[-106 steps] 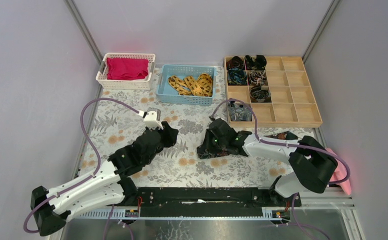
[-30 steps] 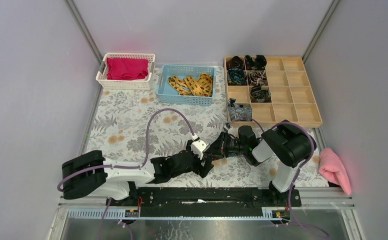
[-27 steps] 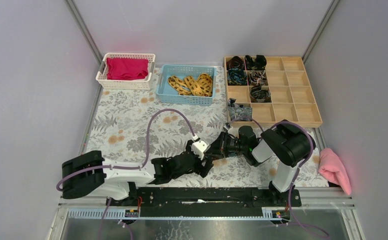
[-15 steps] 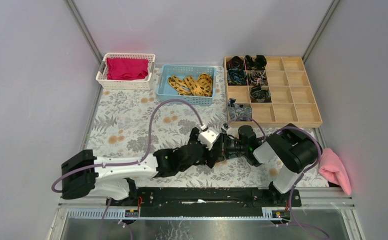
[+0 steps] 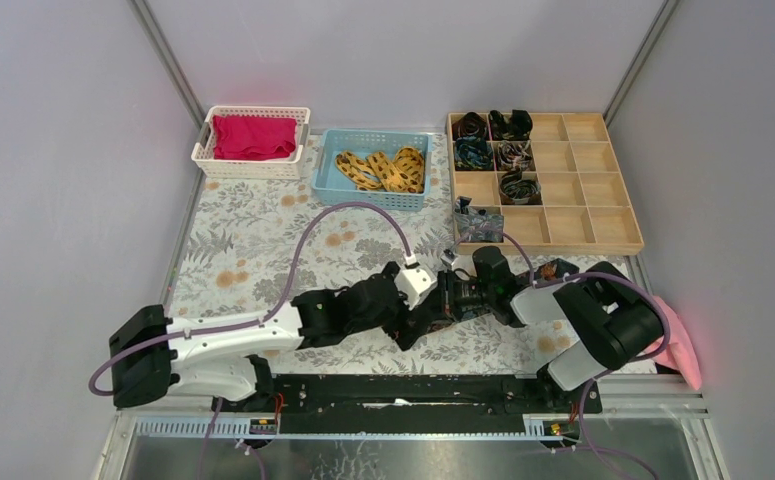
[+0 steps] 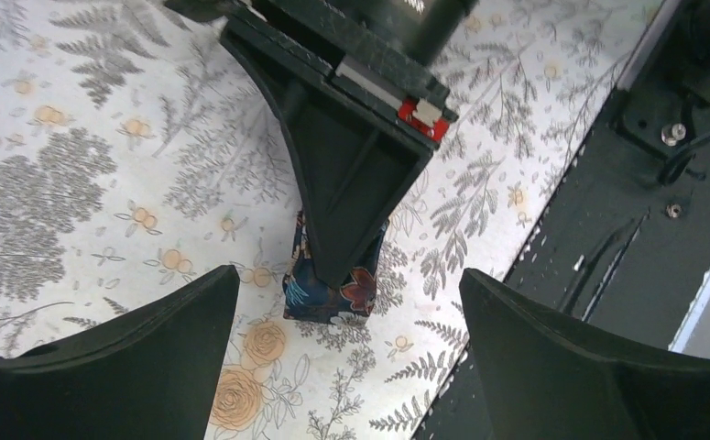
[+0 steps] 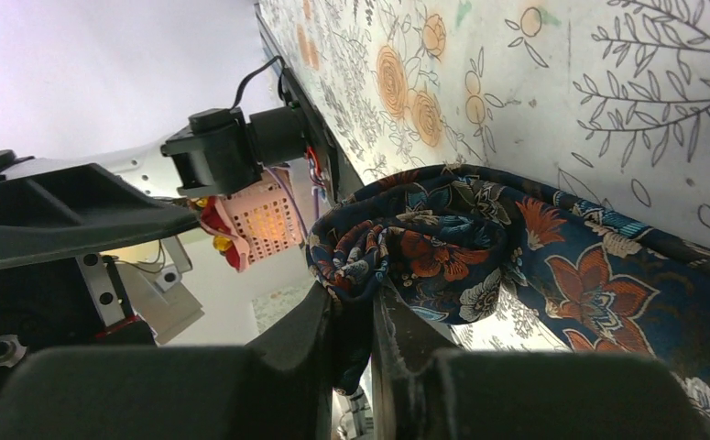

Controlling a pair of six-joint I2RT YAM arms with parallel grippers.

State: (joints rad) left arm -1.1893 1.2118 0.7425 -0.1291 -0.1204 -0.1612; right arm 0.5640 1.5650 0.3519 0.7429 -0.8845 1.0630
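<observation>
the right gripper is pinched narrow on the rolled end of a navy floral necktie, its two fingers pressed against a fold of cloth hanging down from the roll. the left gripper is spread wide and holds nothing. its fingers stand to either side of the right gripper's tip and the bit of tie under it, apart from both.

the tie lies low on the flower-printed tablecloth near the front edge, just ahead of the arm bases. one end is wound into a loose coil and the rest trails flat across the cloth.

it looks thin, limp and very light, with a smooth weave that would likely slide between hard pads. it has no stiffness to keep its shape, so the coil stays wound only while something presses on it. the best hold seems to be square across the full thickness of the coil, catching all the layers. a grip on the outer wrap or the loose tail would probably let the inner turns slip out.
</observation>
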